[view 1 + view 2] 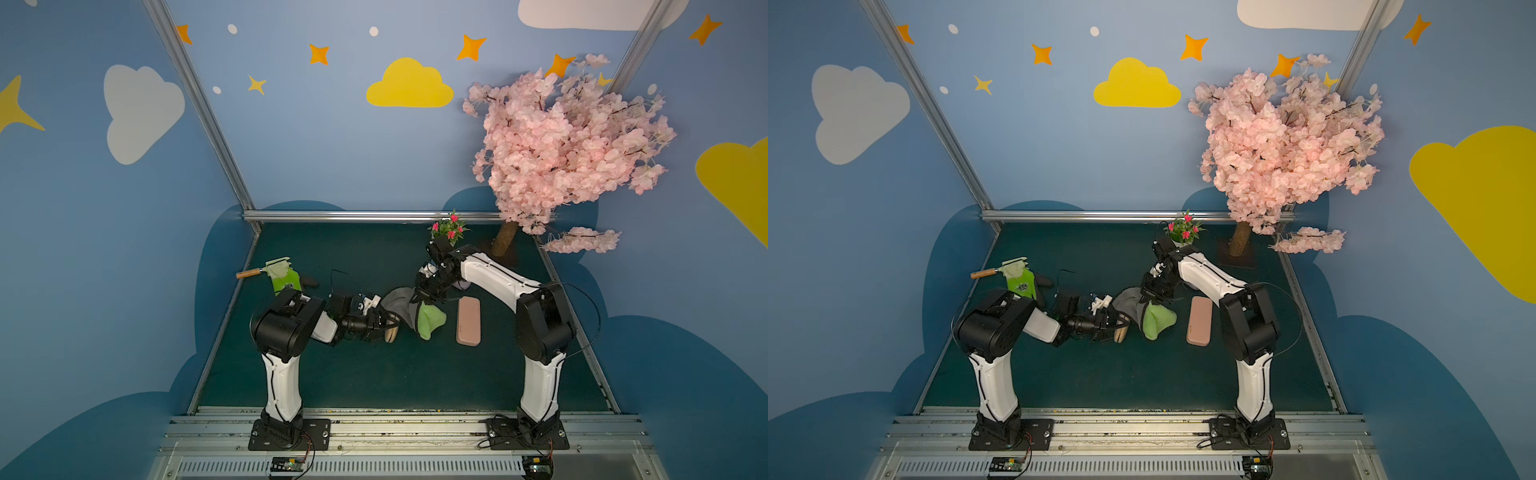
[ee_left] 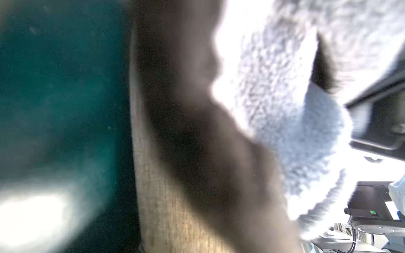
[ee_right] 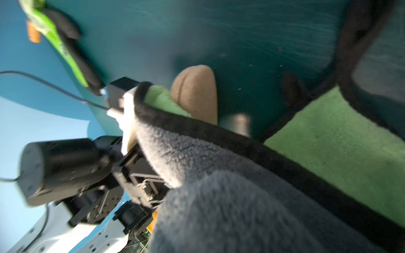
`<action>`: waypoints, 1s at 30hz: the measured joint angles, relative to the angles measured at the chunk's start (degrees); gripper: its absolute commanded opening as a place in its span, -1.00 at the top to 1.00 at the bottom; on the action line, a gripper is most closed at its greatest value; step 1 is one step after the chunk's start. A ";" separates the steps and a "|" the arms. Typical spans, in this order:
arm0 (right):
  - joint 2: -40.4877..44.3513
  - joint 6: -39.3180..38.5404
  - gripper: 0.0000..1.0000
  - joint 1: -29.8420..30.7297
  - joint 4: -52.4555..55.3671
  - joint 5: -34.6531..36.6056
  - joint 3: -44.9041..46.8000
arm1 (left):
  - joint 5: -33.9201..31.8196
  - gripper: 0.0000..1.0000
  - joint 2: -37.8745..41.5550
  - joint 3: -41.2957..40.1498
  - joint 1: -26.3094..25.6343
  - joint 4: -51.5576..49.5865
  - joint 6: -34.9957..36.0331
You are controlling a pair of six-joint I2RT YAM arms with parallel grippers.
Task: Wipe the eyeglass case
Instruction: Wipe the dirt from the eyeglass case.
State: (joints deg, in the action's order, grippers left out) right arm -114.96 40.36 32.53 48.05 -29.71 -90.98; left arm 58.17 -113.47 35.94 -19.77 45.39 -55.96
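Note:
A tan fabric eyeglass case [image 1: 391, 335] [image 1: 1121, 333] sticks out of my left gripper [image 1: 388, 326], which is shut on it just above the green mat. Its woven surface shows as a strip in the lower middle of the left wrist view [image 2: 166, 219], and its rounded end shows in the right wrist view [image 3: 195, 92]. A cloth, grey on one side [image 1: 399, 303] and green on the other [image 1: 430, 322] [image 1: 1156, 322] with a black hem, drapes over the case and the left fingers. My right gripper [image 1: 419, 297] [image 1: 1152, 297] is shut on the cloth from above. The cloth [image 3: 241, 197] hides the right jaws in the wrist view.
A pink oblong case [image 1: 468, 321] lies flat on the mat just right of the cloth. At the back left lie a green-and-black glove [image 1: 286, 280] and a wooden-handled tool [image 1: 249, 274]. A small flower pot [image 1: 449, 228] and a pink blossom tree [image 1: 569, 153] stand at the back right.

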 measured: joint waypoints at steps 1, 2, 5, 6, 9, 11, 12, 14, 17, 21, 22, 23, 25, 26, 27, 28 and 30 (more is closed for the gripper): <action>-1.27 -0.24 1.00 0.22 0.20 0.87 0.04 | 0.00 0.94 0.00 0.00 0.00 0.00 -0.02; -2.75 -0.55 1.00 0.37 0.33 1.64 0.26 | 0.00 0.94 0.00 0.00 0.00 0.02 -0.02; -6.21 -2.01 1.00 1.29 1.11 2.14 1.90 | 0.00 0.94 0.00 0.02 0.00 0.04 -0.17; -6.99 -2.56 1.00 1.79 1.57 1.90 2.51 | -0.02 0.94 0.00 0.02 0.00 0.04 -0.17; -7.82 -4.57 1.00 4.79 4.00 -0.48 2.78 | -0.94 0.94 0.55 -0.09 -0.07 -0.35 -0.17; -7.91 -5.88 1.00 8.48 5.27 -2.40 1.84 | -2.75 0.94 1.73 -0.31 0.00 -1.44 -0.15; -7.91 -5.88 1.00 10.95 6.01 -2.75 1.09 | -3.85 0.94 2.54 -0.70 0.13 -2.01 -0.22; -7.78 -5.68 1.00 14.10 8.09 -2.91 0.63 | -4.66 0.94 4.07 -2.29 1.33 -2.73 -0.28; -6.88 -5.46 1.00 16.24 8.96 -3.93 1.66 | -4.79 0.94 4.68 -3.10 2.54 -2.75 -0.22; -2.80 -5.92 1.00 16.04 7.54 -5.35 5.66 | -4.33 0.94 4.52 -3.15 2.80 -2.69 -0.13; -0.85 -6.01 1.00 15.30 6.78 -5.62 7.17 | -4.33 0.94 4.52 -3.26 2.80 -2.60 -0.11; 0.92 -6.12 1.00 14.64 6.34 -5.88 8.15 | -4.37 0.94 4.55 -3.41 2.80 -2.45 0.02; 4.09 -6.16 1.00 12.24 6.12 -5.86 8.48 | -4.44 0.94 5.01 -3.72 2.89 -2.80 0.33; 4.85 -6.16 1.00 10.82 6.25 -5.40 7.82 | -4.46 0.94 5.38 -3.82 2.89 -3.34 0.57; 4.94 -6.23 1.00 9.16 6.82 -4.50 6.34 | -4.63 0.94 5.97 -3.85 2.89 -4.39 1.05; 4.20 -6.40 1.00 7.76 7.54 -3.32 3.98 | -4.90 0.94 6.56 -3.85 2.89 -5.62 1.66; 1.81 -6.51 1.00 5.66 8.55 -0.57 -0.98 | -5.25 0.94 7.54 -3.85 2.89 -7.91 2.75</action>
State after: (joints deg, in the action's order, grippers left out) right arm -113.14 33.85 38.20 56.60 -30.28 -91.96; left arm 52.93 -105.93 32.10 -16.88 37.47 -53.21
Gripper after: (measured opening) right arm 0.111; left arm 0.596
